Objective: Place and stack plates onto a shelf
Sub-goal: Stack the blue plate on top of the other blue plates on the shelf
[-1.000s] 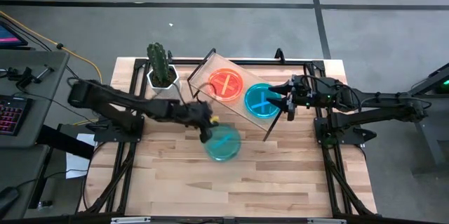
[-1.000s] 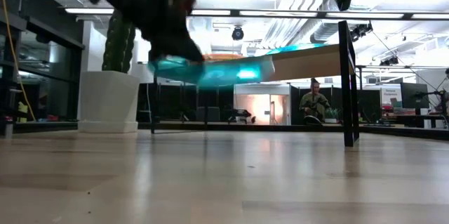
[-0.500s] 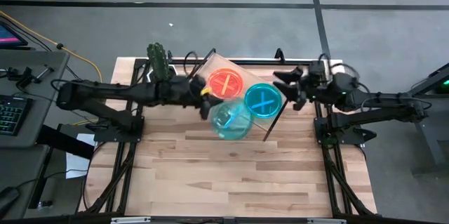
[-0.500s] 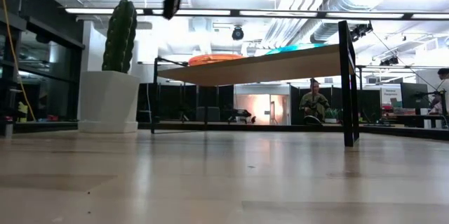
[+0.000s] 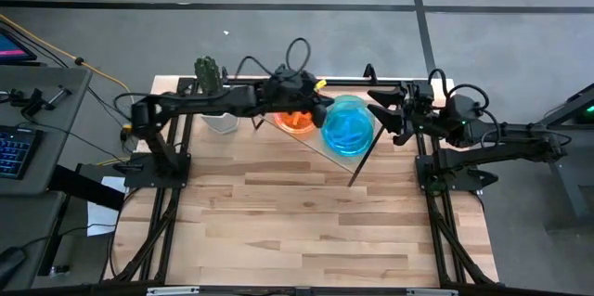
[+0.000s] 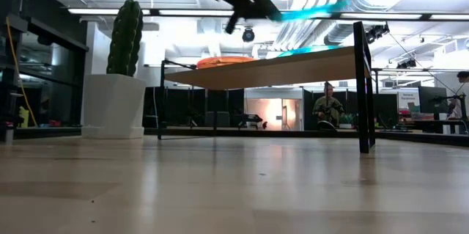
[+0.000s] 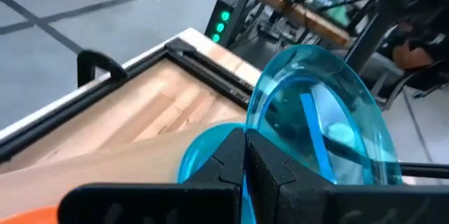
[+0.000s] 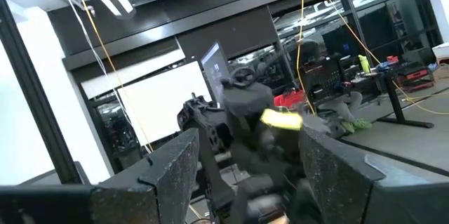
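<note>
A: State the left gripper (image 5: 320, 109) condition and its load

B: In the left wrist view its fingers (image 7: 231, 161) are pinched together on the rim of a teal plate (image 7: 330, 122). The plate is carried off the board, tilted, with its bar mark visible through the plastic

A: Where does that plate sit relative to its target?

B: In the high view the carried plate (image 5: 348, 124) lies directly over a second teal plate (image 7: 203, 155) resting on the shelf (image 5: 329, 146). The left wrist view shows that second plate just below and nearer than the carried one, with a gap between them. The coming move depends on this vertical relation: judged from here, the plate must be levelled and lowered onto the one beneath

A: Which arm is nearer the stack?

B: The left arm. It reaches across the shelf from the left side, extended almost straight, passing over the orange plate (image 5: 295, 120) that rests on the shelf beside the teal one

A: Low view?

B: The left gripper hangs above the shelf top with the teal plate edge-on beside it. The orange plate (image 6: 223, 61) lies flat on the shelf

A: Status of the right gripper (image 5: 382, 115)?

B: Jaws spread wide, holding nothing. It waits just beyond the shelf's right end, pointed toward the stack, apart from the plates

A: Anything farther off?

B: A potted cactus (image 5: 210, 75) stands on the table at the shelf's left end
</note>
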{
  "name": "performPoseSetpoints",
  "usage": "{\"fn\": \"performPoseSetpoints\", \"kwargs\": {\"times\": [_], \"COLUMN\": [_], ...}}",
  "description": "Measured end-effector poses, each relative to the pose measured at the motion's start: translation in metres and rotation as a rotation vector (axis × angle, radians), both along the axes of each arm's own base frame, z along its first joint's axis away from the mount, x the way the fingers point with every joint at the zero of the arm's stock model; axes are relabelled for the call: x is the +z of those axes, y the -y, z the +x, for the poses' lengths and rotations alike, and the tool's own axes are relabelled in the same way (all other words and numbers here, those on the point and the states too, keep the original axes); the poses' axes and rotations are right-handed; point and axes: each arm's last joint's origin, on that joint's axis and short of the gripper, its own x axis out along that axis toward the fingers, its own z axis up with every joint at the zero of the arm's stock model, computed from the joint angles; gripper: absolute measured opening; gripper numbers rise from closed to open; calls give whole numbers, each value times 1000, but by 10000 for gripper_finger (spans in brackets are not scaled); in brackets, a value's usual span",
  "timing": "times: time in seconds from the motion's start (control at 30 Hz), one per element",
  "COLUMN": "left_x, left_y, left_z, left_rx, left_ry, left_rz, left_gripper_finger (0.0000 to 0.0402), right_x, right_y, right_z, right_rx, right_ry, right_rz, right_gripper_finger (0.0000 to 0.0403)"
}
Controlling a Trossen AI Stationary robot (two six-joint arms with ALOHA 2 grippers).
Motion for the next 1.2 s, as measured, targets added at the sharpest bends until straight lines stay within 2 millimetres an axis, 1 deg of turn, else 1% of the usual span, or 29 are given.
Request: {"fn": "performPoseSetpoints", "kwargs": {"times": [0.07,0.17,0.3,0.5,0.93,1.07,1.2], "left_x": [-9,-23,-34,-35,-41,-41,-41], "left_y": [-2,-3,-1,2,6,7,7], "left_z": [12,24,31,32,30,31,30], "left_rx": [8,17,30,79,44,41,39], "left_ry": [-17,-45,-76,-92,-166,-165,-167], "left_rz": [-1,-2,-1,57,84,86,90], "left_gripper_finger": [0,0,0,0,2,14,37], "right_x": [0,0,-1,-2,-3,-3,-4], "right_y": [0,0,0,0,0,0,0], "right_z": [0,0,0,1,1,1,1], "right_rx": [1,2,2,1,0,-1,-1], "right_ry": [0,-1,-8,-20,-30,-31,-43], "right_rz": [0,-1,-1,-4,-6,-6,-5], "right_gripper_finger": [233,233,233,233,233,233,233]}}
